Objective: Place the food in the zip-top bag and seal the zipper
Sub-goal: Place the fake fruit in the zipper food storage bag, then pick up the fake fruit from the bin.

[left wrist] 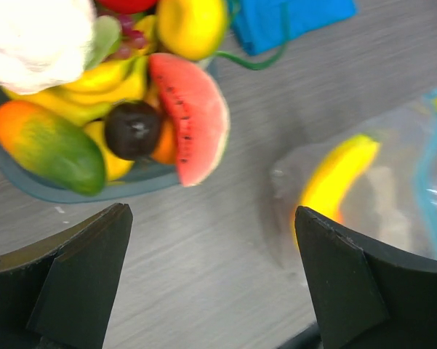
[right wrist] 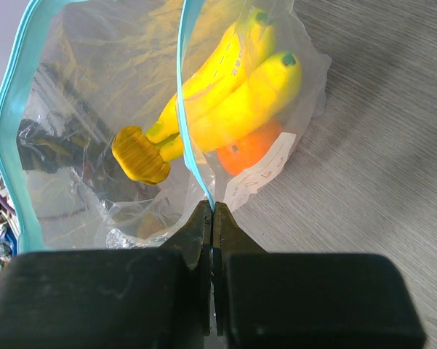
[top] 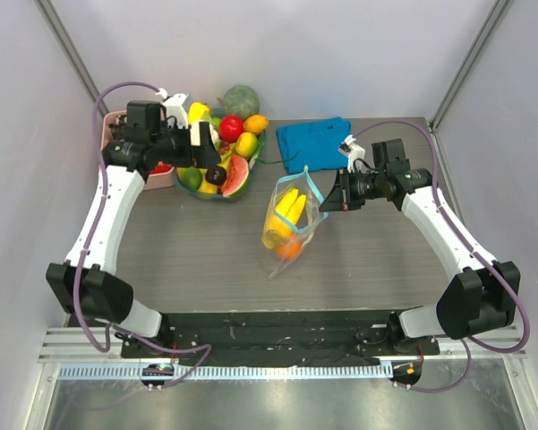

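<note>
The zip-top bag (top: pixel 277 264) lies mid-surface, its long axis running near-left to far-right and its mouth toward the right end effector (right wrist: pixel 211 214), which is pinched closed on the zipper (right wrist: pixel 182 109). Inside are one banana bunch (top: pixel 289 209) and one orange (top: pixel 288 251). The left end effector (left wrist: pixel 211 211) gapes wide by the fruit bowl (left wrist: pixel 29 185).

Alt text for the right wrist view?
The right gripper is shut on the zipper of the clear zip-top bag, whose mouth gapes open. Inside lie a yellow banana bunch and an orange; the grey table lies beyond.
</note>
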Robot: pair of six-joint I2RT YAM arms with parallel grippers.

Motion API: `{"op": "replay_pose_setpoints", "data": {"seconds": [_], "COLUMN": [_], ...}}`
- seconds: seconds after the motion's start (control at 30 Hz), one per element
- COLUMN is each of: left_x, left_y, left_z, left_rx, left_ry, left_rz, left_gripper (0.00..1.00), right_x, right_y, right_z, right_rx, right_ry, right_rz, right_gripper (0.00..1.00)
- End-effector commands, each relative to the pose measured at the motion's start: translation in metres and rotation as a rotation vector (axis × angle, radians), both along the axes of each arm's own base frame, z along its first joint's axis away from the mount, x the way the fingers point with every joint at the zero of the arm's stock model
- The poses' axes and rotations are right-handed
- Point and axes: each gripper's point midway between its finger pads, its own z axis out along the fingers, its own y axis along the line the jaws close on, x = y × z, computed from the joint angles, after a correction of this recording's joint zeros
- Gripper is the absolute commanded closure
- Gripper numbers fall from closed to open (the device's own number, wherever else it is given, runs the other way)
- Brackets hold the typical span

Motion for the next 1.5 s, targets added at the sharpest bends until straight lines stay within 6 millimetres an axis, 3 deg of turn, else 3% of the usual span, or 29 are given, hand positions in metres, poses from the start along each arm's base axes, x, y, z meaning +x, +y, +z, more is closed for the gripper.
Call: {"op": "replay_pose_setpoints", "data": {"seconds": [0.0,0.17,0.3,0.37,0.7,0.97,1.07,1.13,1.23,1.27,1.33,1.37,1.43,1.47], "left_x": [0.035,0.066,0.089,0.098,0.122,0.124,0.121,0.116,0.105,0.098,0.086,0.077,0.063,0.048], "left_y": [0.022,0.013,0.014,0.017,0.013,0.009,0.01,0.009,0.012,0.013,0.013,0.009,-0.002,-0.019], "left_z": [-0.036,-0.062,-0.083,-0.101,-0.144,-0.159,-0.148,-0.127,-0.102,-0.08,-0.059,-0.035,-0.006,0.015], "left_rx": [0.171,0.166,0.218,0.236,0.259,0.263,0.261,0.25,0.252,0.245,0.235,0.212,0.165,0.123], "left_ry": [-0.027,-0.024,-0.024,0.003,0.043,0.067,0.058,0.03,0.009,-0.027,-0.056,-0.104,-0.147,-0.185], "left_rz": [0.002,-0.023,-0.041,-0.026,-0.046,-0.057,-0.053,-0.06,-0.051,-0.046,-0.051,-0.063,-0.093,-0.143], "left_gripper": [0.06,0.28,0.34,0.35,0.25,0.27,0.39,0.53,0.61,0.62,0.63,0.63,0.63,0.62], "right_x": [0.005,0.005,0.006,0.006,0.009,0.011,0.012,0.012,0.013,0.013,0.012,0.011,0.01,0.01], "right_y": [0.002,0.002,0.003,0.003,0.003,0.002,0.002,0.002,0.002,0.002,0.002,0.002,0.004,0.004], "right_z": [0.03,0.028,0.028,0.027,0.026,0.026,0.027,0.028,0.028,0.027,0.027,0.027,0.027,0.028], "right_rx": [0.02,0.018,0.015,0.015,0.011,0.004,-0.001,-0.001,-0.002,-0.002,0.001,0.0,0.003,0.005], "right_ry": [-0.109,-0.105,-0.103,-0.102,-0.099,-0.099,-0.102,-0.106,-0.106,-0.106,-0.105,-0.105,-0.102,-0.105], "right_rz": [0.014,0.013,0.012,0.012,0.012,0.011,0.012,0.015,0.016,0.014,0.019,0.02,0.024,0.027], "right_gripper": [0.99,0.99,0.99,0.99,0.99,0.99,0.99,0.99,0.99,0.99,0.99,0.99,0.99,0.99]}}
